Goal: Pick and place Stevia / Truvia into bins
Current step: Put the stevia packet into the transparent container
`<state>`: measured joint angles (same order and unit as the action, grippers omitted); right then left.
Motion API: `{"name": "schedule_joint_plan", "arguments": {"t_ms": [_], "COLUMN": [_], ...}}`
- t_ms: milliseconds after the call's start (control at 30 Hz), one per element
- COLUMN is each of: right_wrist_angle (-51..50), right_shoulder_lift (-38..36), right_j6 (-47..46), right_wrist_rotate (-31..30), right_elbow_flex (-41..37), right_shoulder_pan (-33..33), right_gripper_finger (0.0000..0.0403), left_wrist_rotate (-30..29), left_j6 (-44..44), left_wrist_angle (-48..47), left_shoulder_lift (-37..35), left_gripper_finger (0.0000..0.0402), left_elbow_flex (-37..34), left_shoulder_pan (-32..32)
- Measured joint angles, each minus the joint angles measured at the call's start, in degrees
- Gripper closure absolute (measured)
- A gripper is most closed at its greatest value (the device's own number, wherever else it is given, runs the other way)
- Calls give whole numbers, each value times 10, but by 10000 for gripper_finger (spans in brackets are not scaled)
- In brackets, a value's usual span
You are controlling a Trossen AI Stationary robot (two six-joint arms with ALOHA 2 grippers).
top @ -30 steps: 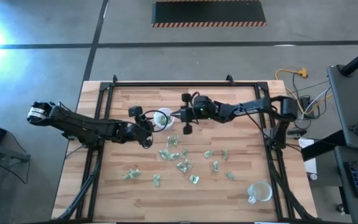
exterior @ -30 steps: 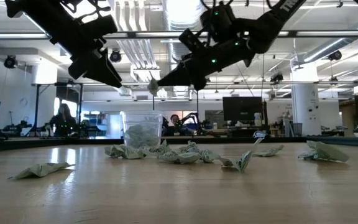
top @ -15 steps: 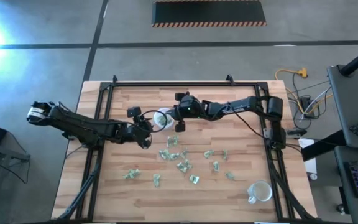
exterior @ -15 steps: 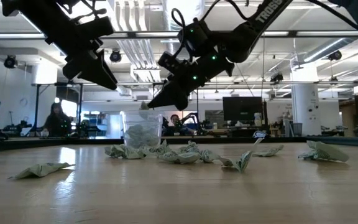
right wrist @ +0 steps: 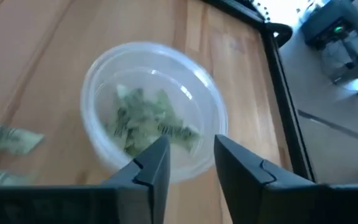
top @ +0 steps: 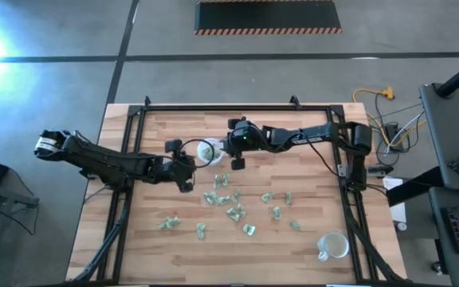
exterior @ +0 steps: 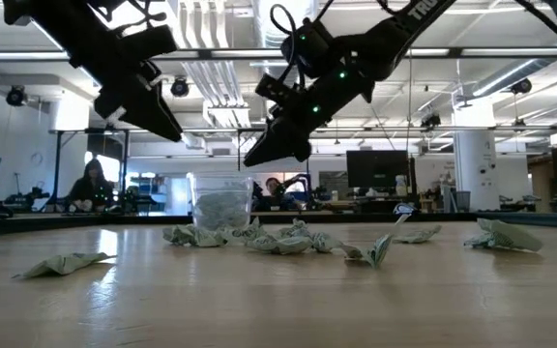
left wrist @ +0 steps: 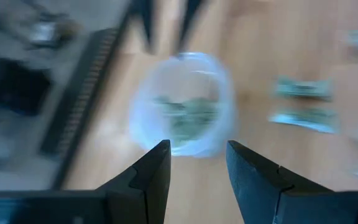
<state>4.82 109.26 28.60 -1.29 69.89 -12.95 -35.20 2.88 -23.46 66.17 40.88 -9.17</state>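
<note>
Right wrist view, upright bin (right wrist: 154, 112), crumpled sachets (right wrist: 151, 124) inside

Bright overhead light, blurred left wrist view.

A bin (top: 208, 151) stands upright on the tabletop, nearer the far edge than the near one and a little left of the middle. It is a round translucent cup with a clear rim, and several crumpled pale green and white sachets (right wrist: 148, 127) lie heaped in its bottom. A second bin (top: 333, 245) stands upright near the near right corner; what it holds cannot be made out. More sachets (top: 233, 203) lie loose and scattered across the middle of the tabletop, most crumpled or bent, some touching in small clumps just near-side of the first bin. Two (top: 167, 224) lie apart toward the near left.
</note>
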Motion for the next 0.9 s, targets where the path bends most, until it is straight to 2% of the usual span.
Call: {"name": "schedule_joint_plan", "arguments": {"t_ms": [133, 267, 433, 533, 900], "right_wrist_angle": [-94, -174, -237, -244, -220], "right_shoulder_lift": [-36, -74, -120, -152, -261], "right_j6": [5, 0, -17, -31, -80], "right_wrist_rotate": [8, 72, 171, 204, 212], "right_elbow_flex": [0, -8, -43, -82, -227], "right_shoulder_pan": [11, 12, 14, 14, 13], "right_gripper_finger": [276, 276, 286, 291, 313], "left_wrist_rotate": [143, 238, 249, 253, 323], "left_j6": [18, 76, 207, 277, 400], "left_wrist_angle": [0, -37, -142, -186, -180], "left_shoulder_lift": [2, 2, 2, 2, 24], "left_gripper_finger": [262, 262, 262, 262, 262], "left_elbow_flex": [0, 2, 7, 7, 6], "left_shoulder_pan": [-1, -13, -45, -66, -146]}}
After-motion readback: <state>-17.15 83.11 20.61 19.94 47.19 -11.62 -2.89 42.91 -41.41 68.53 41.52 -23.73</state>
